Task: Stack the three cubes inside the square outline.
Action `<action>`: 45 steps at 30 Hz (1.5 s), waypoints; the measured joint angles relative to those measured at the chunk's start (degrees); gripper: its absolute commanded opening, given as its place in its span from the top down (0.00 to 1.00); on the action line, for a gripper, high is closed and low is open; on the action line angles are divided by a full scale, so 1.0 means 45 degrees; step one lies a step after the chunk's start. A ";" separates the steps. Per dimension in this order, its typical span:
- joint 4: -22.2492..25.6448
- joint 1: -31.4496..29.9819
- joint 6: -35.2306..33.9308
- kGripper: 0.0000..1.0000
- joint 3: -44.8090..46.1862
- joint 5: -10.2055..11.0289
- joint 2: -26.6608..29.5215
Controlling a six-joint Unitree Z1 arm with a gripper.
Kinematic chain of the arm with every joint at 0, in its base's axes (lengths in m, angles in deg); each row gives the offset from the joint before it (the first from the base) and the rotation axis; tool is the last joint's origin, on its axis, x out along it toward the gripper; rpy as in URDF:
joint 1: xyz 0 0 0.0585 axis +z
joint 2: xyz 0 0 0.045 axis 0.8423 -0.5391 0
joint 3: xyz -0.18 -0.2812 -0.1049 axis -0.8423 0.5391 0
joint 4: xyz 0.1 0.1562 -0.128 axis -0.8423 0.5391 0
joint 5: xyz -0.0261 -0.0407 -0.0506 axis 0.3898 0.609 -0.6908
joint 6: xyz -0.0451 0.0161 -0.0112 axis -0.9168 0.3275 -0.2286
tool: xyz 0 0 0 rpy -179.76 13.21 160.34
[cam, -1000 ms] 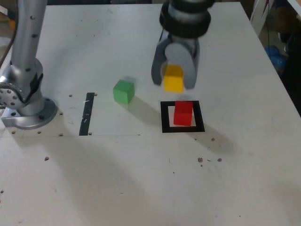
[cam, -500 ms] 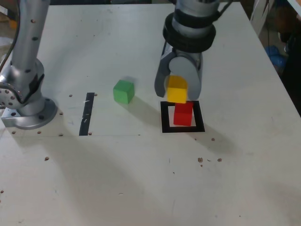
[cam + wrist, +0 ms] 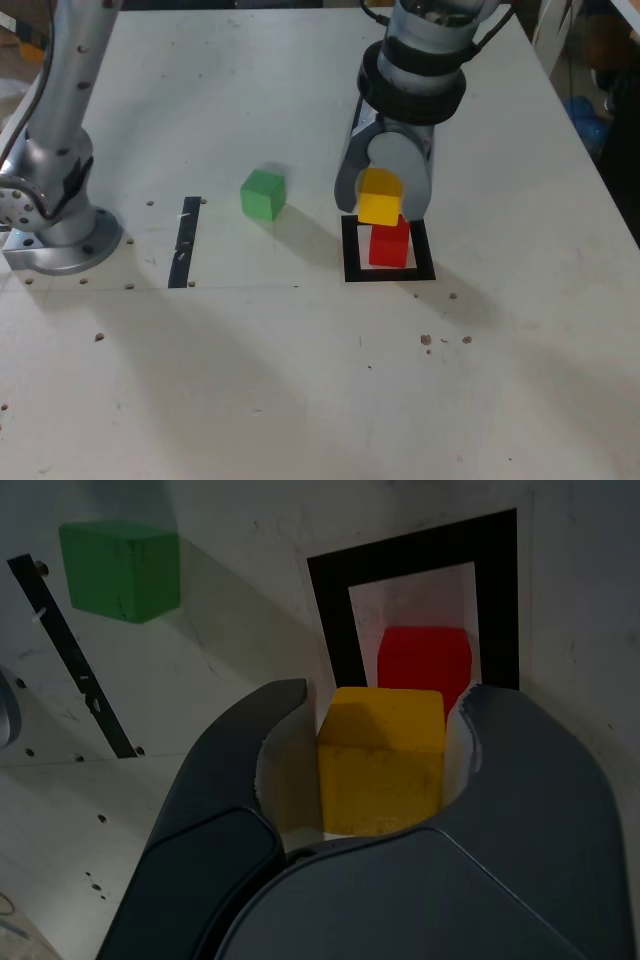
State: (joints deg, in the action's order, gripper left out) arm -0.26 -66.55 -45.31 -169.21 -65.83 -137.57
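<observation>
Jaws gripping a yellow cube near a red one

In the exterior view, the grey curved jaws [image 3: 382, 207] are holding the small plain yellow cube [image 3: 380, 198] between their tips. Below the jaws in this view, the small plain red cube [image 3: 389, 246] is sitting inside the flat black square outline with a white centre [image 3: 425, 250], its upper part partly hidden by the yellow one. The small plain green cube [image 3: 263, 195] is resting on the pale counter [image 3: 250, 380], off to the exterior view's left of the jaws, and a short black tape strip [image 3: 184, 245] is lying farther left. In the wrist view, the jaws are closed on the yellow cube's sides, and the red cube is showing just beyond it, within the outline.
</observation>
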 measured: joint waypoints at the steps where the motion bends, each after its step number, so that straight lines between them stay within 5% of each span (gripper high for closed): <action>1: -0.0016 0.0013 0.0045 0.74 0.0000 0.0008 0.0000; 37: -0.0337 0.0275 0.0895 0.65 -0.0179 -0.0177 -0.0827; 45: -0.0350 0.0275 0.0982 0.48 -0.0309 -0.0294 -0.0971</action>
State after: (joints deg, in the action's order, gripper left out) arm -1.83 -65.32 -40.89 -170.60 -67.16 -141.94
